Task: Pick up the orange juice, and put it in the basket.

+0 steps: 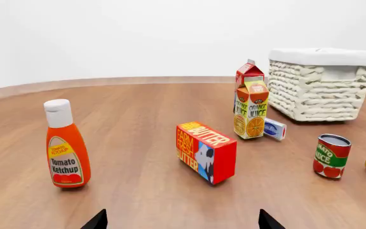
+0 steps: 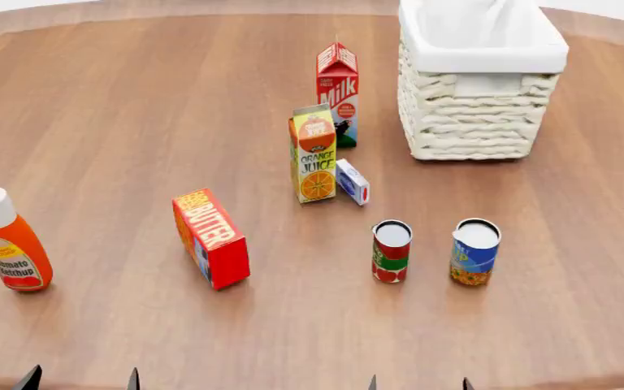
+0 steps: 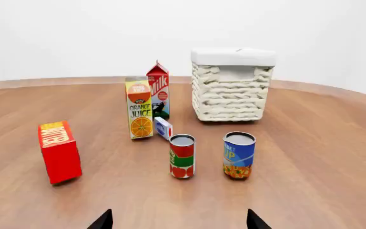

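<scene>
The orange juice (image 2: 314,153) is a tall yellow and orange carton standing upright mid-table, also seen as the orange juice (image 1: 251,109) and the orange juice (image 3: 139,109). The cream wicker basket (image 2: 474,122) with a white liner stands at the far right, behind and to the right of it; the basket (image 1: 320,90) and the basket (image 3: 231,93) show in both wrist views. My left gripper (image 2: 81,380) and right gripper (image 2: 418,383) hang at the near table edge, both open and holding nothing, far from the carton. Only the fingertips (image 1: 97,220) show, as do the other arm's fingertips (image 3: 104,220).
A red and white milk carton (image 2: 337,93) stands just behind the juice, and a small white and blue box (image 2: 353,181) lies against its right side. A red butter box (image 2: 211,238), a ketchup bottle (image 2: 12,241) and two cans (image 2: 392,251) (image 2: 474,251) stand nearer me.
</scene>
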Controlling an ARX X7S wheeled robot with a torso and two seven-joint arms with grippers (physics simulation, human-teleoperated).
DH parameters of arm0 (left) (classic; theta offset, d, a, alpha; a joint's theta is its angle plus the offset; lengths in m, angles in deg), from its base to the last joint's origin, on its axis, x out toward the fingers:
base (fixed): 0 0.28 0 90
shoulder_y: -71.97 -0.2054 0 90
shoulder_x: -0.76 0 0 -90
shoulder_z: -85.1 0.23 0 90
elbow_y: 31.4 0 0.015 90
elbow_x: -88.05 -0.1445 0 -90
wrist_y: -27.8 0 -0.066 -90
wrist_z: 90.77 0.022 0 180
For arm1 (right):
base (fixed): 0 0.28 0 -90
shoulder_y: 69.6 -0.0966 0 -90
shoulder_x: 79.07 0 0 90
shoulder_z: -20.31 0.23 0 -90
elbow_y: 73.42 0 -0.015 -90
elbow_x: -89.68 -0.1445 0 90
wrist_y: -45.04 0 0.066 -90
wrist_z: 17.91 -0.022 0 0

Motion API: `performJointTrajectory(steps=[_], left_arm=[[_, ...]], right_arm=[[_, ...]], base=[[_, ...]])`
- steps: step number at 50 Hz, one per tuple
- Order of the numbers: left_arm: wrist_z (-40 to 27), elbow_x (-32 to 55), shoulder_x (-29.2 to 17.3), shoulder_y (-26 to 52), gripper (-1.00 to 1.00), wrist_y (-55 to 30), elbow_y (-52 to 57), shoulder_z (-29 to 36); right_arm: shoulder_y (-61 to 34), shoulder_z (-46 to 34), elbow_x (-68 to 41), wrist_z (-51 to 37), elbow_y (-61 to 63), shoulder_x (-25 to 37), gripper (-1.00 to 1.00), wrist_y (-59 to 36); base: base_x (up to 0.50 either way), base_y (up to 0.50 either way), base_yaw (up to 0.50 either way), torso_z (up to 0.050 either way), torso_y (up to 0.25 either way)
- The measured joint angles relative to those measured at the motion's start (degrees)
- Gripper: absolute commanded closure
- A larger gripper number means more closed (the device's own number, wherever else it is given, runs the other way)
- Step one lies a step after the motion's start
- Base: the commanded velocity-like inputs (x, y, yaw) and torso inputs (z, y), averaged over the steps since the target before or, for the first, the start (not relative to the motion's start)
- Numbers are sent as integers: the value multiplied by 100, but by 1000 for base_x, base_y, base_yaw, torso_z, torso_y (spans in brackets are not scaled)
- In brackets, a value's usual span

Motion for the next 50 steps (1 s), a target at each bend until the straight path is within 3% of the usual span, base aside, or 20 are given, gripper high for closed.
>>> performJointTrajectory(steps=[18,50], left_arm=[[-244,210,-210,4,-100,8,-3,244],[-560,481,-481,25,-100,35,-12,563]], right_arm=[[-65,-285,-115,-133,562,320,-100,-442],[-300,-505,-385,-314,1006,631,-100,-891]], base=[[10,0,0,0,0],[173,0,0,0,0]])
